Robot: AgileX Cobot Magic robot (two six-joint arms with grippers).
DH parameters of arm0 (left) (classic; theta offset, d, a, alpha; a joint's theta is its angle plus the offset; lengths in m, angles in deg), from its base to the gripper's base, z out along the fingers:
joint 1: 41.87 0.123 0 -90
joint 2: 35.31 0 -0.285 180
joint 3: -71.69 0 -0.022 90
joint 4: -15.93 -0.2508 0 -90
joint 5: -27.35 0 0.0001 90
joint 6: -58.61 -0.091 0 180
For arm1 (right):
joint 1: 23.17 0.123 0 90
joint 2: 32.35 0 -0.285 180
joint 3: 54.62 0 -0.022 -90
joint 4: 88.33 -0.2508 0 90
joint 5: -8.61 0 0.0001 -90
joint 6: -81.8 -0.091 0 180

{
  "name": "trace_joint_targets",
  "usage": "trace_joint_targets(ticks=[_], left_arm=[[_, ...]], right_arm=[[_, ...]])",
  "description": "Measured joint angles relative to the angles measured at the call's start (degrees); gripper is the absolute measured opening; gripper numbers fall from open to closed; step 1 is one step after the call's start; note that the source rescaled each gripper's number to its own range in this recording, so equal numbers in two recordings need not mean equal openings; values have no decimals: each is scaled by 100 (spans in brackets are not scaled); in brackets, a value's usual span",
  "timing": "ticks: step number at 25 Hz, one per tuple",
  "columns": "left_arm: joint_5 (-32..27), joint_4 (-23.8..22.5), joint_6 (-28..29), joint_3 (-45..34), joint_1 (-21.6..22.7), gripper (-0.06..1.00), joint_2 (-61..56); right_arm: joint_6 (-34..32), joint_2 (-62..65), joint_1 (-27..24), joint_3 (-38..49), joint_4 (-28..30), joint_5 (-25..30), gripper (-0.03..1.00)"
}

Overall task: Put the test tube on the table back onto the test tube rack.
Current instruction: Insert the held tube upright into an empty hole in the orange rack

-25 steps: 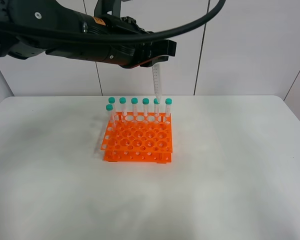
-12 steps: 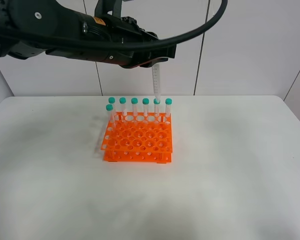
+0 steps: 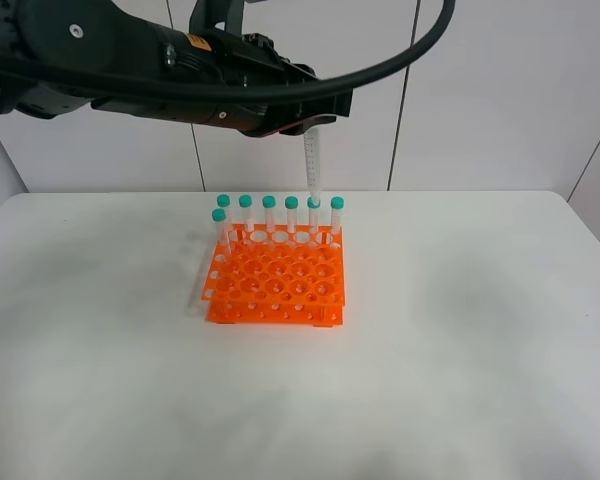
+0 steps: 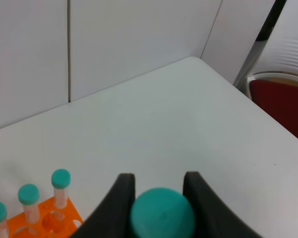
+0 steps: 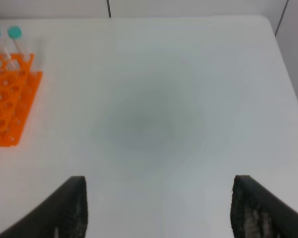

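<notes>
My left gripper (image 3: pixel 316 122) is shut on the teal cap (image 4: pixel 162 216) of the test tube (image 3: pixel 314 165), which hangs upright in the air. Its tapered tip sits just above the back row of the orange test tube rack (image 3: pixel 276 285), near the right end and in line with the second cap from the right. In the left wrist view the black fingers (image 4: pixel 120 194) press against both sides of the cap. My right gripper (image 5: pixel 161 198) stands open over the bare white table (image 3: pixel 460 330), to the right of the rack (image 5: pixel 10 99), with nothing between its fingers.
Several teal-capped tubes (image 3: pixel 269 215) stand along the rack's back row, and one more (image 3: pixel 219 228) stands at its left side. The front rows of holes are unfilled. A red chair (image 4: pixel 283 106) stands beyond the table's far corner.
The held tube has stayed still above the rack's back row. The right gripper has moved.
</notes>
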State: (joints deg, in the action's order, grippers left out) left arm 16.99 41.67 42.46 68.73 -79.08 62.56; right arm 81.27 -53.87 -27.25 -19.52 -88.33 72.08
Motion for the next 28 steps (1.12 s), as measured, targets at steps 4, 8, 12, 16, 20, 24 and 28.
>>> trace_joint_targets(ticks=[4,8,12,16,20,24,28], left_arm=[[-32,0,-11,0,0,0,0],[-38,0,-17,0,0,0,0],[-57,0,-17,0,0,0,0],[-63,0,-33,0,0,0,0],[-68,0,-33,0,0,0,0],[-68,0,-33,0,0,0,0],[-68,0,-33,0,0,0,0]], right_arm=[[-18,519,0,363,79,0,59],[-1,933,0,715,101,-38,59],[-1,1263,0,992,101,-76,59],[-1,1406,0,1192,101,-109,59],[-1,1406,0,1211,107,-136,59],[-1,1406,0,1355,102,-344,59],[-1,1406,0,1390,102,-447,59]])
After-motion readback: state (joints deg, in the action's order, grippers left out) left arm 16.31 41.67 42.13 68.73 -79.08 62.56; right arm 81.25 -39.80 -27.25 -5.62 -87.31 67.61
